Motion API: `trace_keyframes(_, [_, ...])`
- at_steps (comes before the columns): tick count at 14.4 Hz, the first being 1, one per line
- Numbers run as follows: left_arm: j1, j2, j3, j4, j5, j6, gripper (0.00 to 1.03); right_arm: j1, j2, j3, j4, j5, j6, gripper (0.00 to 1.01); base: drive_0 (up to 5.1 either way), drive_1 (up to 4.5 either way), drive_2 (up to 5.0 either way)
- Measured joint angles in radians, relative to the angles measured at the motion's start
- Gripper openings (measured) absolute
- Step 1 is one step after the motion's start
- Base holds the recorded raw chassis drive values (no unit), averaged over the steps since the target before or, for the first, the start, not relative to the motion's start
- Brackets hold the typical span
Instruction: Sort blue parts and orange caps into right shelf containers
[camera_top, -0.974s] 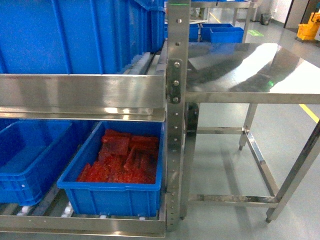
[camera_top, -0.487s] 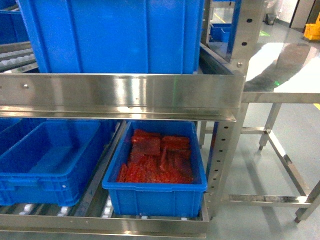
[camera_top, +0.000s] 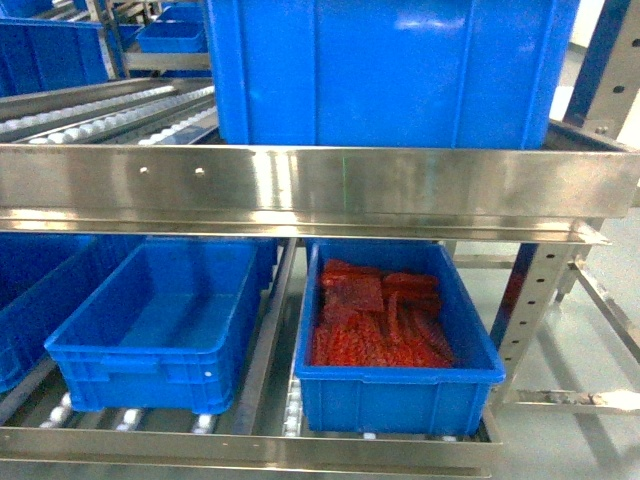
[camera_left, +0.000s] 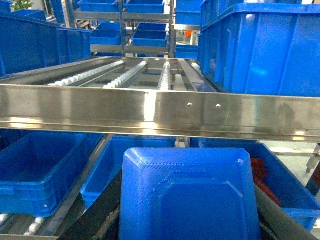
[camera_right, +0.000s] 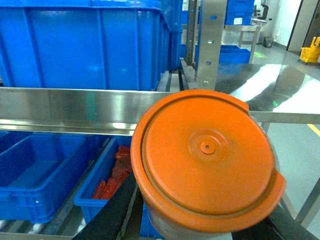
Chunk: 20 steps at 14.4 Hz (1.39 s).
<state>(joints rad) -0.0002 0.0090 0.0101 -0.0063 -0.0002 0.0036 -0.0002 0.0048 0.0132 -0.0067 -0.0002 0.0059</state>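
While the head view shows only shelf (camera_top: 320, 190) bins, wrist cameras reveal the left claw (camera_left: 187, 235) clamped on a blue part (camera_left: 187, 195) and the right claw (camera_right: 200, 235) on an orange cap (camera_right: 205, 160).

Blue bins (camera_top: 160, 330) on steel shelf (camera_top: 300, 185)

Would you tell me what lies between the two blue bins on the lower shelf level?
In the head view, a steel divider rail runs between the empty bin and the bin holding orange-red items; white rollers also show there.

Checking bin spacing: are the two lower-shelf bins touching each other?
Apart. Head view shows a steel rail and rollers between the empty bin and the red-filled bin.
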Motion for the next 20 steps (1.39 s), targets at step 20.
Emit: trace_keyframes(20, [0.0, 0.0, 0.0, 0.0, 0.0, 0.0, 0.43, 0.0, 0.0, 0.0, 0.001, 0.0, 0.0, 0.43, -5.0, 2.45, 2.5])
